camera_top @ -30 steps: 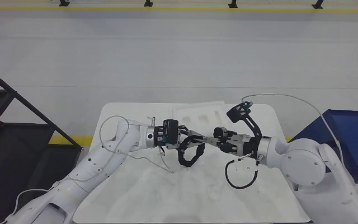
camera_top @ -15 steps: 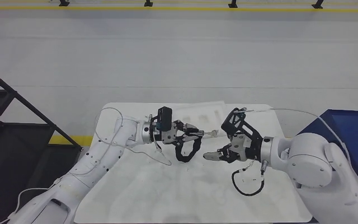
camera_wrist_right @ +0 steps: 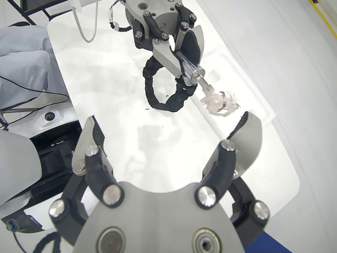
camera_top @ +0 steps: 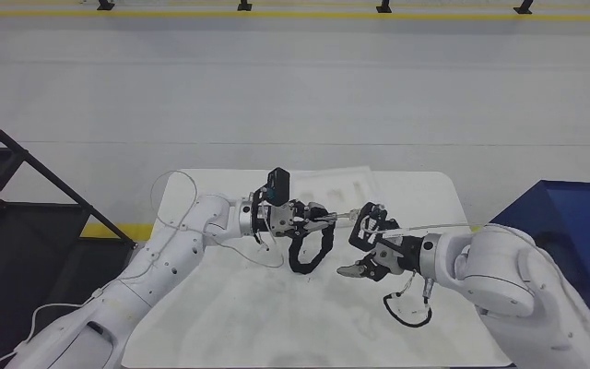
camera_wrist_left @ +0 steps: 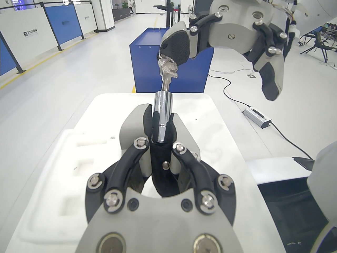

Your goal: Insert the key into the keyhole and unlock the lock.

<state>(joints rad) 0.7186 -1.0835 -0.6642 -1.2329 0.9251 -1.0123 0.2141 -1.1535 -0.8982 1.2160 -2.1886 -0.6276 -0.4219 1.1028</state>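
Right claw [camera_wrist_right: 168,119] now gapes wide just off the key [camera_wrist_right: 213,97], seated in the lock [camera_wrist_right: 191,69] gripped by left claw [camera_wrist_left: 159,115]; turning likely remains.

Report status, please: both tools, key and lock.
Left tool shut on shiny chrome cylinder lock. Silver metal key seated in its keyhole. Right tool open, one pad beside key head. Nothing in the way.

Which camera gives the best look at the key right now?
The right wrist view: the key shows whole and broadside, its blade in the end of the lock. The left wrist view shows it narrower, at an angle; the top view shows just a tiny glint.
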